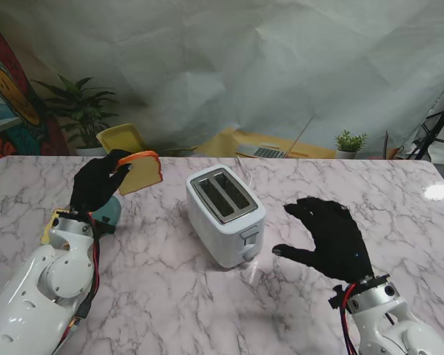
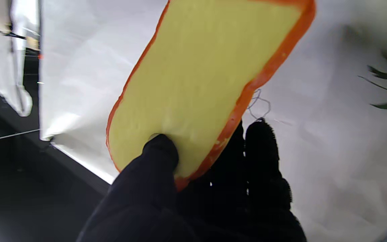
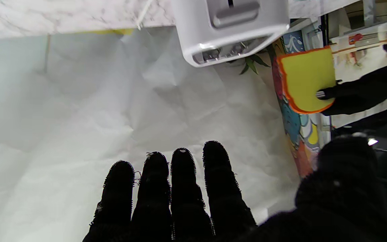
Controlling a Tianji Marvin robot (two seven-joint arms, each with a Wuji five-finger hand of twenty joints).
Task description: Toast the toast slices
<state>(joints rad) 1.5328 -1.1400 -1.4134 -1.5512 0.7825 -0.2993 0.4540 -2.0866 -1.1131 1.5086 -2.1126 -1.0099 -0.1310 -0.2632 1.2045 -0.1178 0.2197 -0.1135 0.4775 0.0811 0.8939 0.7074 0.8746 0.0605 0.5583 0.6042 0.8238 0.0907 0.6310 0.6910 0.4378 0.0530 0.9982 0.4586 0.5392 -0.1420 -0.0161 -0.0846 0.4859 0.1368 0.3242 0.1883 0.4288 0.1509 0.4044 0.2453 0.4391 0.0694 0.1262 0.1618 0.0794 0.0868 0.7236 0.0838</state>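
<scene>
Here the left hand in its black glove [image 1: 98, 181] is gripping a yellow toast slice with an orange crust [image 1: 142, 171], holding it raised off the white-and-grey marble table [image 1: 163, 296] near the table's far left part. In the left wrist view the thumb [image 2: 161, 149] is pressing on the yellow face of the slice [image 2: 207, 77] while the other fingers [image 2: 260, 144] are backing it from behind, so the hand is closed on the slice at one of its ends. The right hand, also black-gloved [image 1: 331, 237], is hanging over the right part of the table with its fingers spread and its thumb apart, holding nothing and touching nothing. The right wrist view is showing four fingers [image 3: 183, 188] side by side, with the white toaster [image 3: 230, 30] and the held slice [image 3: 306, 79] beyond them.

The white two-slot toaster [image 1: 226, 214] is standing near the middle of the table, between the two hands, with both slots looking unfilled and its lever on the end facing me. The slice is hanging to the left of the toaster, apart from it. Something teal [image 1: 109, 213] is sitting near the table's left edge, partly hidden by the left arm; it may be a holder or bowl, but I cannot tell.

Beyond the far edge, a crumpled white sheet [image 1: 229, 66] is hanging as a backdrop. A leafy green potted plant [image 1: 85, 107] is standing at the far left, and a small green plant [image 1: 350, 142] at the far right.
</scene>
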